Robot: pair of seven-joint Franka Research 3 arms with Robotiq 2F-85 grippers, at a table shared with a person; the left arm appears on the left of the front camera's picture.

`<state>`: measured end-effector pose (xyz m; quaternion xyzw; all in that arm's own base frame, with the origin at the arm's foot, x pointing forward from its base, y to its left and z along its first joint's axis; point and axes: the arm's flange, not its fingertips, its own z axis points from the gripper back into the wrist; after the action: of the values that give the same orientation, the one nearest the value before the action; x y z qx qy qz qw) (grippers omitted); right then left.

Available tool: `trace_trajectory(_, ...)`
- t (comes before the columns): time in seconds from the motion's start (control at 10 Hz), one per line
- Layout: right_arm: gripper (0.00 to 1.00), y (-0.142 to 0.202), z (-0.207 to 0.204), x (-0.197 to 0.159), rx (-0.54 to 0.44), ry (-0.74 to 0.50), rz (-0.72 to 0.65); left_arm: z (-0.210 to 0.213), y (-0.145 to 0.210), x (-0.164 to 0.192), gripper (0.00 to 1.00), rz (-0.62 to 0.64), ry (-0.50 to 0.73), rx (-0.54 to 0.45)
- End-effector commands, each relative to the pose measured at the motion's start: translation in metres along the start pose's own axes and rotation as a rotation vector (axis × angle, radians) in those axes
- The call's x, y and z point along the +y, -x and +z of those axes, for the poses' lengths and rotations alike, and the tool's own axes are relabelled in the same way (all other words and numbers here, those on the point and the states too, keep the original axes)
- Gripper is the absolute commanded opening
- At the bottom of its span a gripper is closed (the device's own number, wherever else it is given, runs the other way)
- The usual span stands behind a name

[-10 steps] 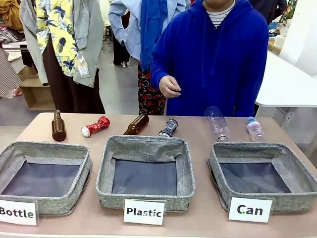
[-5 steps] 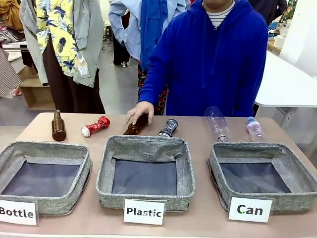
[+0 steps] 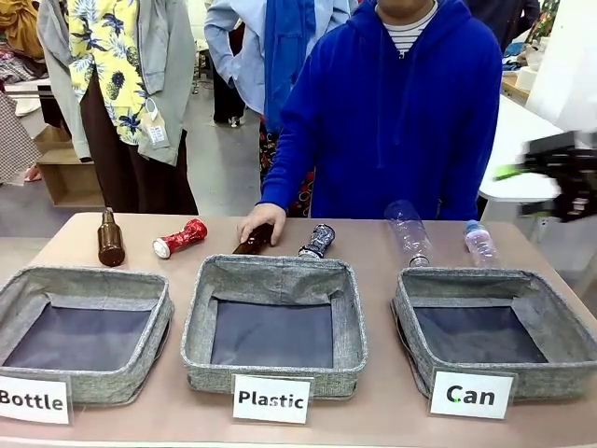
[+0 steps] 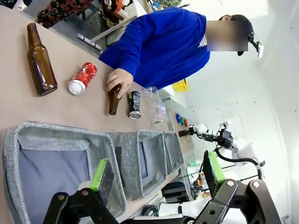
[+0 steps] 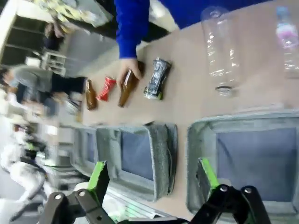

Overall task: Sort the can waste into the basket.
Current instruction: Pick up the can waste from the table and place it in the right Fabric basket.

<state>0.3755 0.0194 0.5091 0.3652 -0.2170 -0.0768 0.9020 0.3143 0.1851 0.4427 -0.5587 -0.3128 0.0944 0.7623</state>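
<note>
Both cans lie on their sides along the far edge of the counter (image 3: pixel 392 411), behind the row of three grey baskets. The red can (image 3: pixel 180 237) is far left, between a lying brown bottle (image 3: pixel 252 243) and another that the person's hand (image 3: pixel 261 221) rests on. The black can (image 3: pixel 317 241) lies just right of that lying bottle, behind the middle basket (image 3: pixel 275 271) carded "Plastic". The basket carded "Can" (image 3: pixel 494 280) sits at the near right with only its dark lining showing, and two clear plastic bottles (image 3: pixel 409 233) lie beyond its far rim. The right tool (image 5: pixel 152 176) is released, its green-padded fingers spread wide with nothing between them. In the front view it is a dark blur at the right edge, above the counter and to the right of the "Can" basket. From its own camera the black can lies well beyond the fingers, across the counter, with the red can farther off past the person's hand. The left tool (image 4: pixel 156 170) is likewise released and holds nothing. It is held up to the left of the left basket (image 4: pixel 56 133), and both cans lie well apart from it on the far side of the counter.
</note>
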Motion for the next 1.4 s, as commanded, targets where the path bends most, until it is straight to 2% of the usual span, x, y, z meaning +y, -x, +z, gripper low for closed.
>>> trace_trajectory(0.0, 1.00, -0.008, -0.058, 0.049, 0.088, 0.150, 0.107, 0.001, 0.000, -0.001, 1.00, -0.021, 0.013, -0.002)
trace_trajectory(0.2, 1.00, 0.003, -0.106, 0.080, 0.142, 0.226, 0.210, 0.001, 0.000, -0.001, 1.00, -0.021, 0.013, -0.002)
trace_trajectory(0.4, 1.00, 0.005, -0.119, 0.081, 0.176, 0.245, 0.251, 0.001, 0.000, -0.001, 1.00, -0.021, 0.013, -0.002)
trace_trajectory(0.5, 1.00, 0.009, -0.092, 0.074, 0.226, 0.201, 0.283, 0.001, 0.000, -0.001, 1.00, -0.021, 0.013, -0.002)
trace_trajectory(0.7, 1.00, 0.010, 0.013, 0.033, 0.262, 0.112, 0.296, 0.001, 0.000, -0.001, 1.00, -0.021, 0.013, -0.002)
trace_trajectory(0.9, 1.00, 0.014, 0.088, -0.022, 0.215, 0.048, 0.187, 0.001, -0.001, -0.001, 1.00, -0.003, -0.002, 0.000)
trace_trajectory(1.0, 1.00, 0.020, 0.109, -0.046, 0.176, 0.033, 0.129, 0.043, -0.014, -0.020, 1.00, 0.003, 0.072, -0.076)
trace_trajectory(1.1, 1.00, 0.024, 0.123, -0.072, 0.137, 0.009, 0.066, 0.103, -0.035, -0.044, 1.00, -0.016, 0.117, -0.194)
trace_trajectory(1.3, 1.00, 0.035, 0.144, -0.108, 0.065, -0.072, 0.009, 0.194, -0.042, -0.052, 1.00, 0.017, 0.228, -0.354)
